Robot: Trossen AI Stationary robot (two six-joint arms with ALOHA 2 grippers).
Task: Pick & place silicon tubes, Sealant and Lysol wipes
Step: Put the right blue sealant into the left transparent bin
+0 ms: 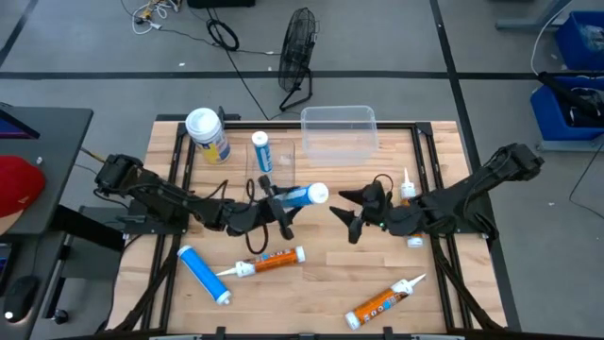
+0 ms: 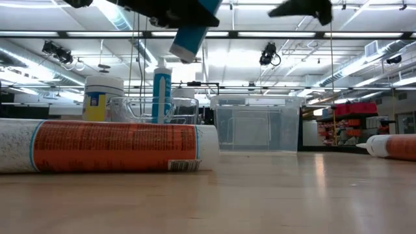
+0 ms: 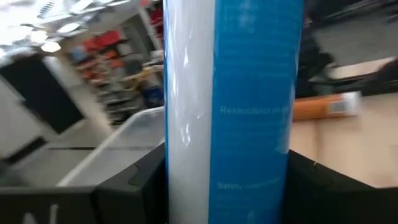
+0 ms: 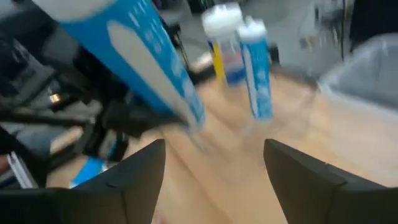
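My left gripper (image 1: 279, 200) is shut on a slim blue tube (image 1: 302, 196) and holds it in the air over the table's middle. The tube's white end (image 1: 319, 194) points at my right gripper (image 1: 346, 213). That gripper stands open just to the tube's right with nothing between its fingers (image 4: 140, 180). The Lysol wipes canister (image 1: 208, 134) stands upright on its base at the far left. A second blue tube (image 1: 261, 151) stands upright beside it. A third blue tube (image 1: 205, 275) and two orange sealant tubes (image 1: 269, 262) (image 1: 385, 300) lie on their sides near the front. My left gripper pinches the blue tube's body (image 3: 230, 155) between its two fingers (image 3: 140, 186), toward the end away from the white one. The fingers come about level from the table's left and lie across the tube. The tube is lifted clear, its white end (image 2: 184, 47) tilted upward.
A clear plastic bin (image 1: 338, 130) stands at the far middle of the table, with a smaller clear container (image 2: 140, 109) by the upright tube. A small nozzle-topped tube (image 1: 408, 185) stands near my right arm. Its white bottom end shows past the arm. Bare wood lies between the sealant tubes.
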